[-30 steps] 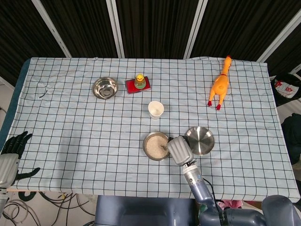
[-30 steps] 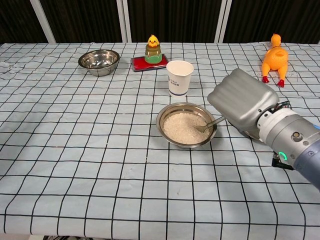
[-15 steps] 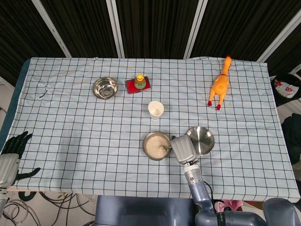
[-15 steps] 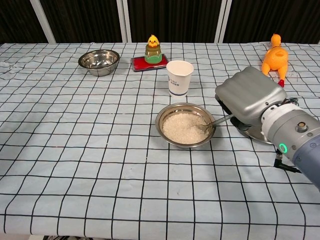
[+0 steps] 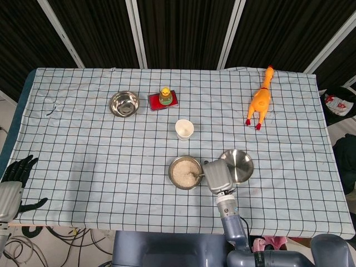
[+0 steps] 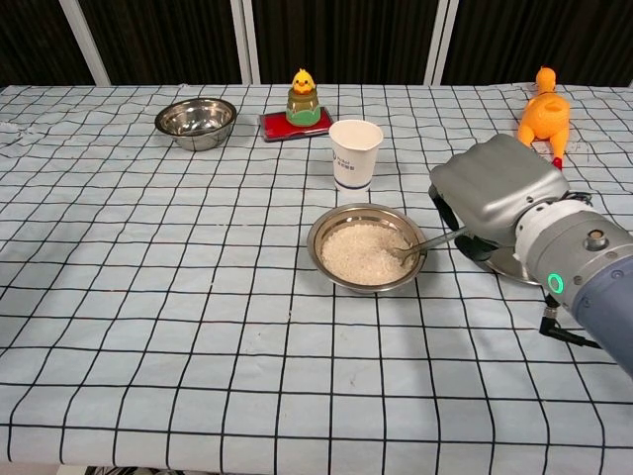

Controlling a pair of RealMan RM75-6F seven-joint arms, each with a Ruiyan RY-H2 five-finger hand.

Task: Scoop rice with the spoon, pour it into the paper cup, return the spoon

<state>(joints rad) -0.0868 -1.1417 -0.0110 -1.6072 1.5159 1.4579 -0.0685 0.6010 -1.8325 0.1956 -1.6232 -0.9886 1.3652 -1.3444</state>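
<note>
Right hand (image 6: 495, 193) gripping spoon (image 6: 427, 242) in rice bowl (image 6: 367, 246); steep lift risks spilling before paper cup (image 6: 355, 153).

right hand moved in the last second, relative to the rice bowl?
Yes. The grey right hand has shifted only slightly rightward beside the steel rice bowl, still partly over the flat steel plate. The metal spoon still reaches into the rice.

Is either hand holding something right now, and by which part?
The right hand holds the spoon by its handle end; its bowl rests in the rice bowl. The left hand holds nothing.
</note>
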